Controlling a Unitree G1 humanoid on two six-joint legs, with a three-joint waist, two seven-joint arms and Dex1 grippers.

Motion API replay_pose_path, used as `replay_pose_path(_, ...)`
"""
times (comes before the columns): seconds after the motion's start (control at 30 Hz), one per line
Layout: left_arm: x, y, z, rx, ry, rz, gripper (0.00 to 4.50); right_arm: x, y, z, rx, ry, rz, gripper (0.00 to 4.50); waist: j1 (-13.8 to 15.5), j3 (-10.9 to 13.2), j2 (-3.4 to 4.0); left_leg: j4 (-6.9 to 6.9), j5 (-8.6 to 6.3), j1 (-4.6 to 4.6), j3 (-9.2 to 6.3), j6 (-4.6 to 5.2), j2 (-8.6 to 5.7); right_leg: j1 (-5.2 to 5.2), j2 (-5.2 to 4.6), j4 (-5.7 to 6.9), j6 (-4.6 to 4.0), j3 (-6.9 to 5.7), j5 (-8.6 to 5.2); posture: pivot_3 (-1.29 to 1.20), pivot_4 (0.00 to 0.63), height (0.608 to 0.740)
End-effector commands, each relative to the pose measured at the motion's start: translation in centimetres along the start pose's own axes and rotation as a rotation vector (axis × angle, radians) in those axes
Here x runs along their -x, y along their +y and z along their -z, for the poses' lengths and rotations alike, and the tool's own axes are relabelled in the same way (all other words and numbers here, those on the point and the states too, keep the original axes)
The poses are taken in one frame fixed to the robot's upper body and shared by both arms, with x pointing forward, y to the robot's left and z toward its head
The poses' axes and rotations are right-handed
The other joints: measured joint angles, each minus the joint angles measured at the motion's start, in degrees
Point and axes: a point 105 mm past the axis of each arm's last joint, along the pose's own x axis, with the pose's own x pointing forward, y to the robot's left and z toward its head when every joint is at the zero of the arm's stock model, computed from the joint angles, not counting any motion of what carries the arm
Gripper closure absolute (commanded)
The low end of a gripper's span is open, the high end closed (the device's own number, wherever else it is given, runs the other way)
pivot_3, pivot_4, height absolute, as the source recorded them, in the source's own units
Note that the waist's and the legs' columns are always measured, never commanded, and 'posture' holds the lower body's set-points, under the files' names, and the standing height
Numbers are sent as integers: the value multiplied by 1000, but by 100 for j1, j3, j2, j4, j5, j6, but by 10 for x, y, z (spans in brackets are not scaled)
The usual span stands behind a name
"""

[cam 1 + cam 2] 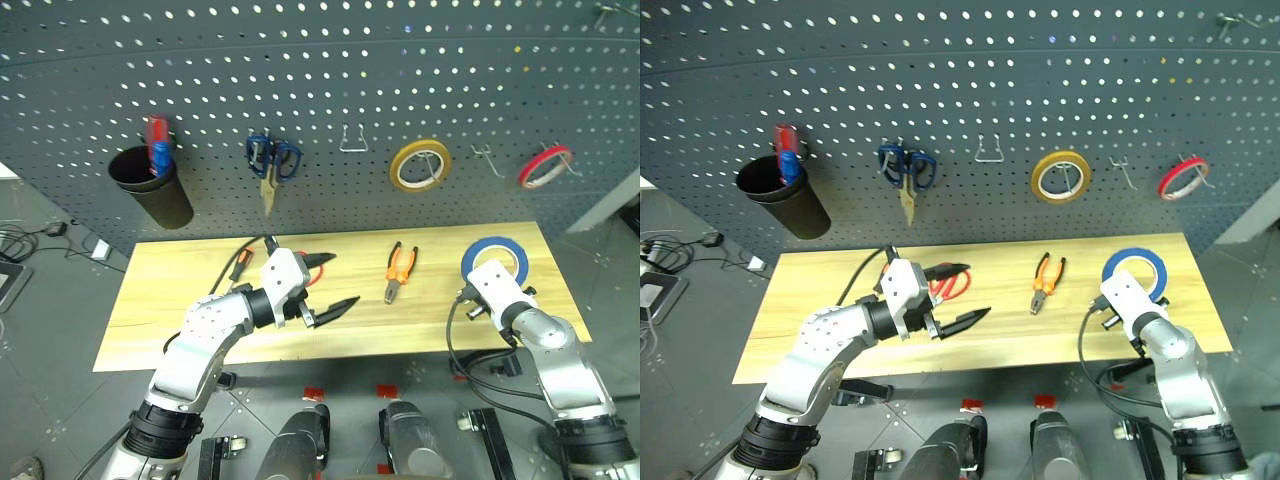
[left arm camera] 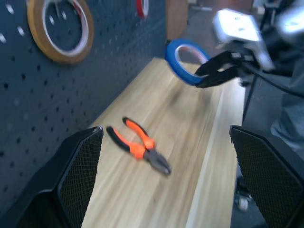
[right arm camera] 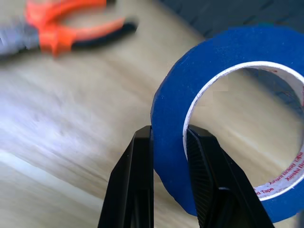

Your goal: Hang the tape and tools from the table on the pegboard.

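Observation:
The blue tape (image 1: 495, 255) stands upright just above the right end of the table (image 1: 170, 310). My right gripper (image 3: 168, 137) is shut on its wall, one finger inside the ring and one outside. On the wood in the middle lie the orange-and-black pliers (image 1: 400, 268). My left gripper (image 1: 335, 283) hovers open and holds nothing, pointing toward the pliers. Partly hidden behind it are the red-handled scissors (image 1: 952, 285). The screwdriver (image 1: 238, 266) lies beside my left forearm, mostly covered. Behind the table rises the pegboard (image 1: 320, 80).
On the pegboard hang a black cup (image 1: 150, 185), blue-handled scissors (image 1: 272, 160), a yellow roll (image 1: 420, 165) and a thin red roll (image 1: 545, 165). A bare wire hook (image 1: 352, 140) sits between scissors and yellow roll; another hook (image 1: 485, 160) is above the blue tape.

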Motion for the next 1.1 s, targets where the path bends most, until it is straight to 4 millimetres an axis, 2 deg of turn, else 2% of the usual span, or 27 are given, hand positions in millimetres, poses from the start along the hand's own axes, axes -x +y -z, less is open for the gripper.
replay_pose_path(0.03,-4,13,-25,-24,-95,-52,0,18,-19,-48,99,-224,173,3828,0,-2,1,9,2,2,0,-3,0,-2,2,14,1,2,0,-276,170,740)
replay_pose_path(0.17,-10,31,-35,-30,-137,-126,0,6,-44,-69,135,-323,257,3828,-8,-11,-3,36,11,44,-5,-16,-1,3,12,42,16,11,25,-289,163,740)
replay_pose_path(0.4,-13,39,-38,-33,-149,-142,0,-31,-72,-82,97,-379,235,3828,-103,-30,-16,38,53,42,-13,-23,3,0,22,45,10,8,74,-297,162,740)
replay_pose_path(0.5,-13,38,-37,-36,-148,-142,0,-53,-71,-93,91,-422,149,3828,-140,-30,-16,40,54,35,-5,-23,3,4,22,45,9,17,74,-297,162,740)
replay_pose_path(0.6,-12,37,-36,-35,-143,-144,0,-66,-66,-102,93,-454,81,3828,-207,-30,-16,36,55,30,0,-23,5,7,26,45,9,27,74,-288,163,740)
replay_pose_path(0.8,-8,38,-30,-30,-125,-158,0,-85,-60,-101,15,-416,15,3828,-276,-30,-16,37,55,26,3,-23,10,6,32,42,7,33,73,-274,166,740)
replay_pose_path(0.87,-5,39,-28,-30,-114,-167,0,-86,-60,-100,-24,-414,11,3109,-273,-30,-15,38,55,26,3,-23,9,4,33,44,7,36,73,-267,169,740)
replay_pose_path(0.97,8,42,-15,-57,-49,-176,0,-83,-48,-91,-66,-366,-14,2228,-273,-30,-15,38,55,28,3,-23,10,3,37,46,7,41,73,-260,178,740)
replay_pose_path(1.1,30,48,0,-112,51,-176,0,-71,-17,-75,-168,-252,-77,794,-260,-30,-15,33,53,27,3,-23,21,-6,50,48,7,54,73,-257,189,740)
